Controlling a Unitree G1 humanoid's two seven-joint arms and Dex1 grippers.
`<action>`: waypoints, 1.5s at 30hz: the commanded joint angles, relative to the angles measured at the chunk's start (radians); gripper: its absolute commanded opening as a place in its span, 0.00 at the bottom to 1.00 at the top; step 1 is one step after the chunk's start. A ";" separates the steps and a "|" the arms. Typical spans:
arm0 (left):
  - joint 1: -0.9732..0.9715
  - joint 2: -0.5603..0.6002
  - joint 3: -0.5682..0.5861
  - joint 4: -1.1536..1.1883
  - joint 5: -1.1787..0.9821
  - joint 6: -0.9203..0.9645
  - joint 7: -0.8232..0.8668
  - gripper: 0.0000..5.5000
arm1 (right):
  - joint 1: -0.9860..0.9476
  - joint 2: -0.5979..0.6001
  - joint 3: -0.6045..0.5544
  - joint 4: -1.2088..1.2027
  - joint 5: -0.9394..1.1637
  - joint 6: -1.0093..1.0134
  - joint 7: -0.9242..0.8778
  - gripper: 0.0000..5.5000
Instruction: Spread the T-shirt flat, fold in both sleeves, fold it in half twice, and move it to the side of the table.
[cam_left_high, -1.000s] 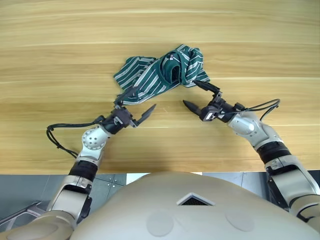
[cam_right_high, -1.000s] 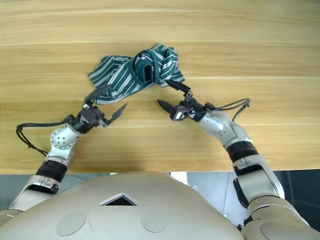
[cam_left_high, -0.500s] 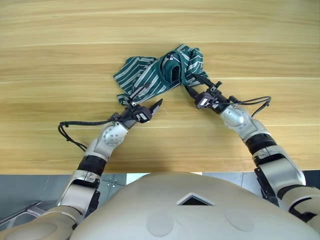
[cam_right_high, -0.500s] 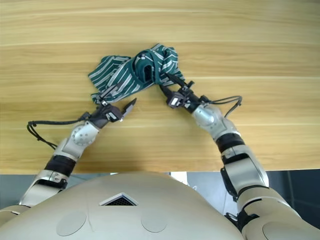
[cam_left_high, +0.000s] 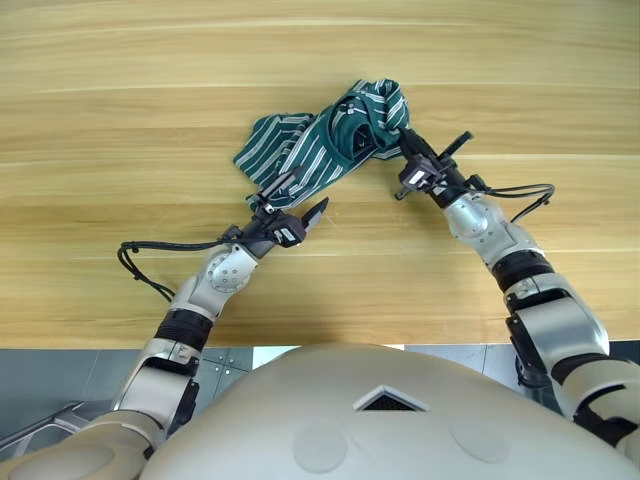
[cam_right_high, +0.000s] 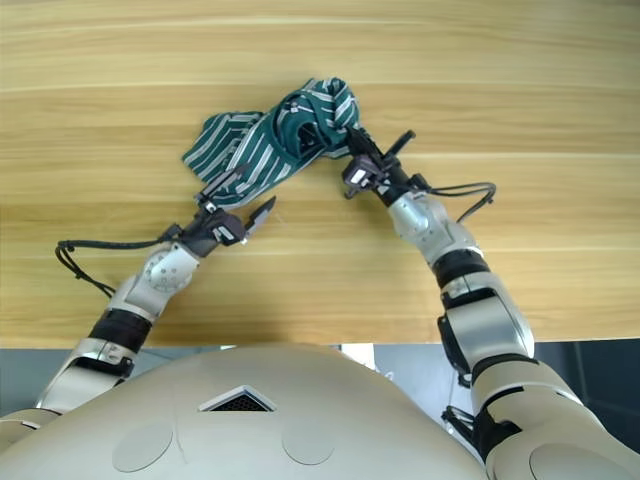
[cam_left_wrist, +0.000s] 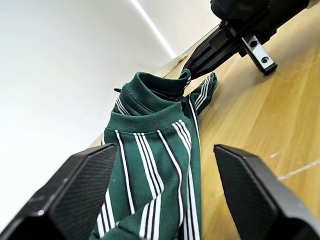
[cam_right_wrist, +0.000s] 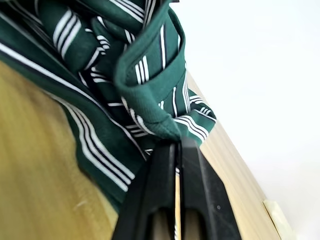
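Observation:
The green T-shirt (cam_left_high: 320, 145) with white stripes lies crumpled in a bunch on the wooden table (cam_left_high: 120, 120). My right gripper (cam_left_high: 405, 142) is at the bunch's right side, shut on a fold of the T-shirt (cam_right_wrist: 125, 65); the wrist view shows the two fingers (cam_right_wrist: 161, 165) pressed together on the hem. My left gripper (cam_left_high: 295, 198) stands open at the near left edge of the cloth, its fingers on either side of a striped flap (cam_left_wrist: 155, 150). In the left wrist view the right gripper (cam_left_wrist: 220, 45) sits farther off at the cloth's other end.
The table's near edge (cam_left_high: 90, 345) runs beneath my arms. Bare wood lies to the left, right and beyond the T-shirt. A black cable (cam_left_high: 140, 260) loops beside my left forearm.
Both grippers moved forward to the T-shirt. The right one closed on its right edge. The left has held still for the last half second.

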 joint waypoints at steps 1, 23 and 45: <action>0.002 -0.007 -0.014 0.013 0.007 -0.002 0.016 0.65 | -0.019 0.003 0.003 0.024 -0.020 0.013 -0.016 0.00; 0.007 -0.096 -0.064 -0.035 0.020 0.097 0.099 0.65 | -0.028 0.124 -0.025 -0.342 0.171 -0.145 0.186 0.00; 0.024 -0.169 -0.065 -0.047 0.074 0.217 0.292 0.65 | -0.351 0.223 -0.090 -0.138 0.084 -0.117 0.066 0.00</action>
